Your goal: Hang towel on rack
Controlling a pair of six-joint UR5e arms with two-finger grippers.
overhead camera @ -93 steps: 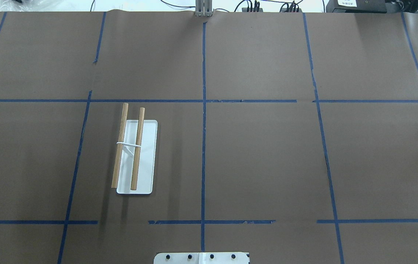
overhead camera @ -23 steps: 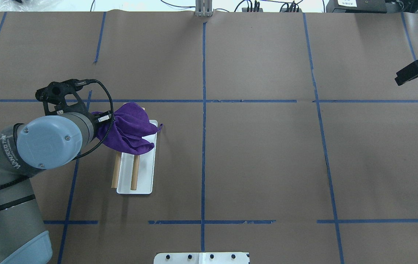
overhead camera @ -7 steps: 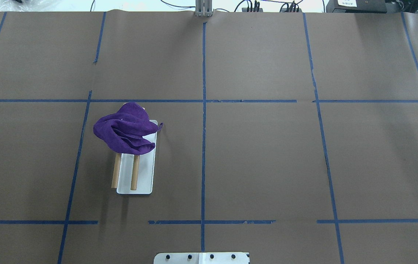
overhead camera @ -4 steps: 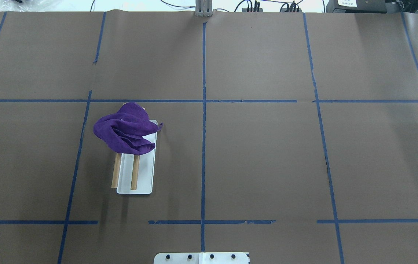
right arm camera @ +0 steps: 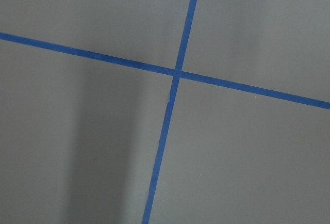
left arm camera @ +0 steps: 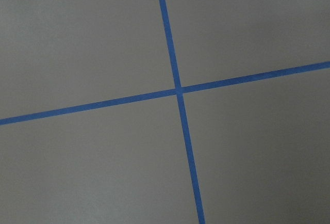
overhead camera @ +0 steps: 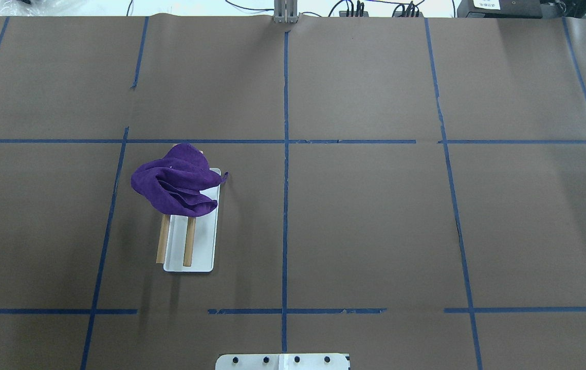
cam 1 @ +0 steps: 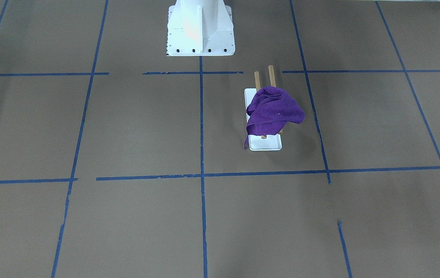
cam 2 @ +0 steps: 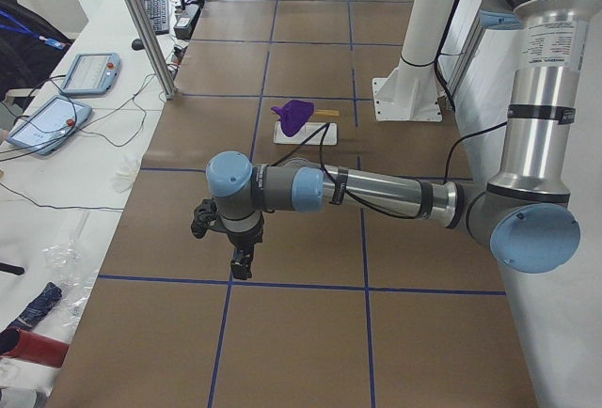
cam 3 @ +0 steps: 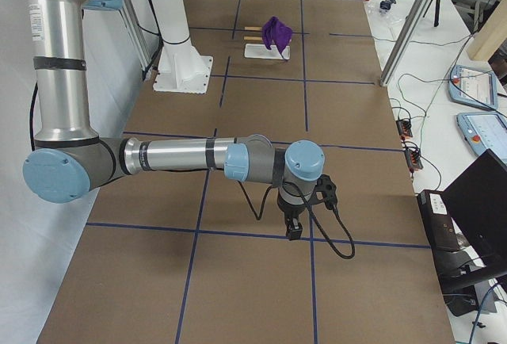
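1. Broadly, the table [overhead camera: 375, 231], papered brown and crossed with blue tape [overhead camera: 285, 205], carries one setup. It sits in the left half, nearer the robot's edge than the operators' edge.
2. Over the table's left end reaches the left arm [cam 2: 376, 192]; over its right end, the right arm [cam 3: 174, 154].
3. Upright stands the rack [overhead camera: 203, 246], its two rods [overhead camera: 188, 241] pointing from the robot's edge toward the operators' edge.
4. Bunched over the rods' operator-side ends lies the towel [overhead camera: 177, 182], with one corner drooping toward the base.
5. Above bare tape crossings hover the left gripper [cam 2: 242, 262] and the right gripper [cam 3: 293, 227]. I cannot tell whether their jaws are parted or closed.
6. Hanging looks done. At most, the next move calls for pinching a loose edge and spreading the cloth along the rods.
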